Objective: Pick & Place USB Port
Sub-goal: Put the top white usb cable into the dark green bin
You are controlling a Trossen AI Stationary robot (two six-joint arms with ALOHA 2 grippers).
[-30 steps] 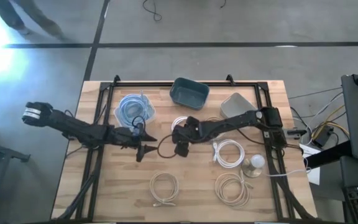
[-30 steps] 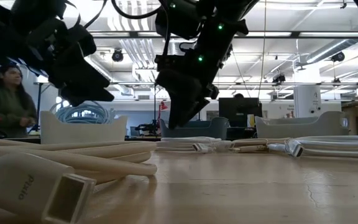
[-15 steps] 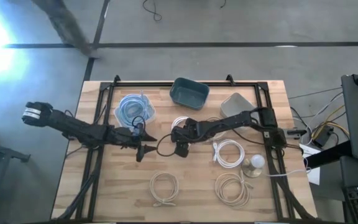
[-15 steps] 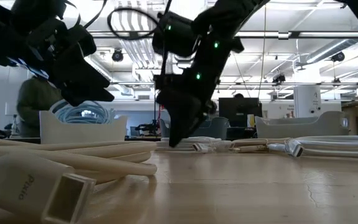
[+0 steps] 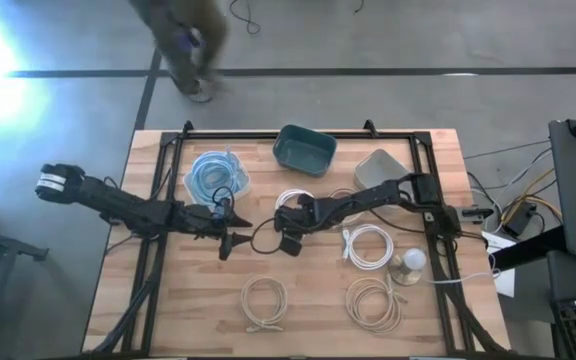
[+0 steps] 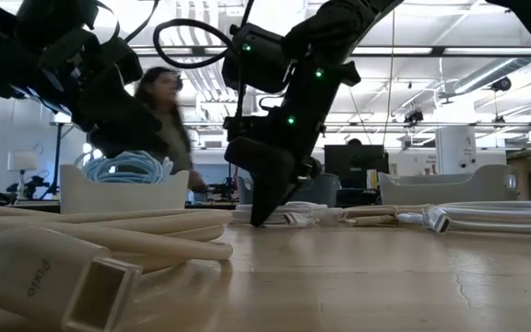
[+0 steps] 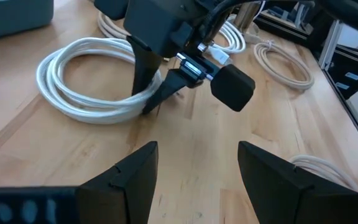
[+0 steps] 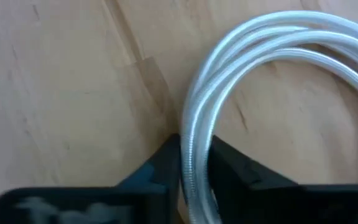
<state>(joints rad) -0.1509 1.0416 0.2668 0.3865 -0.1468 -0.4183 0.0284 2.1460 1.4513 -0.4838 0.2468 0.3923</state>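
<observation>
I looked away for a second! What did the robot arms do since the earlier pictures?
The right gripper dropped down to the table and closed its fingers around the white coiled cable near the middle. Behind the table, a person walked into view. The left gripper stayed open above the wood, and the other cables and bins stayed put.

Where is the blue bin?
In the high view, the blue bin sits at the table's far edge, between the tub of blue cable and the grey bin.
</observation>
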